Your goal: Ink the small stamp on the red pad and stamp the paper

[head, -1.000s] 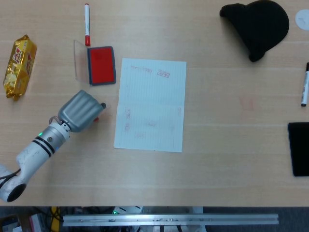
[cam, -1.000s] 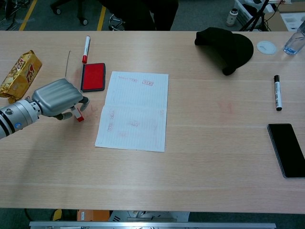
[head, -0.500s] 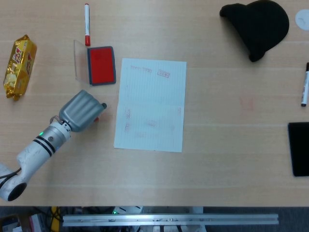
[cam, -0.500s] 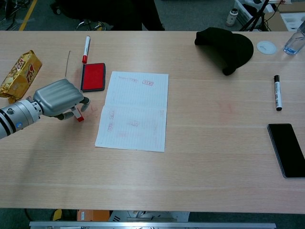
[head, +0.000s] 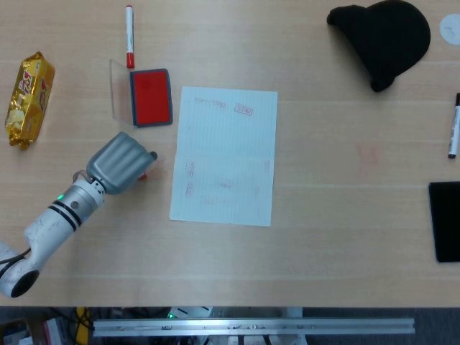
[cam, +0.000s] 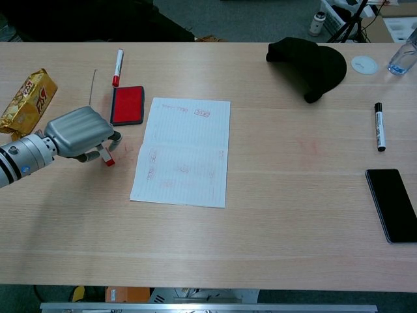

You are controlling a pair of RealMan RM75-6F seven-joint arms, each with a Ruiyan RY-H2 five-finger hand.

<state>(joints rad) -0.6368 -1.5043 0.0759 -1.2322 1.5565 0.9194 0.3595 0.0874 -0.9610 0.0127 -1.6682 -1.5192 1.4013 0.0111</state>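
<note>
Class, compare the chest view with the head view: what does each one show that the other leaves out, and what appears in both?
Only the chest view shows the clear water bottle at the table's far right corner, and the floor beyond the table.

Both views show the metal rail below the table's near edge.

Both show the left robot hand over the small stamp, the red ink pad, the stamped paper, the red-capped marker, the gold snack packet, the black cap, the black marker and the phone.

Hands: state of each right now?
Left hand: holding the small stamp, just left of the paper.
Right hand: not in view.
</note>
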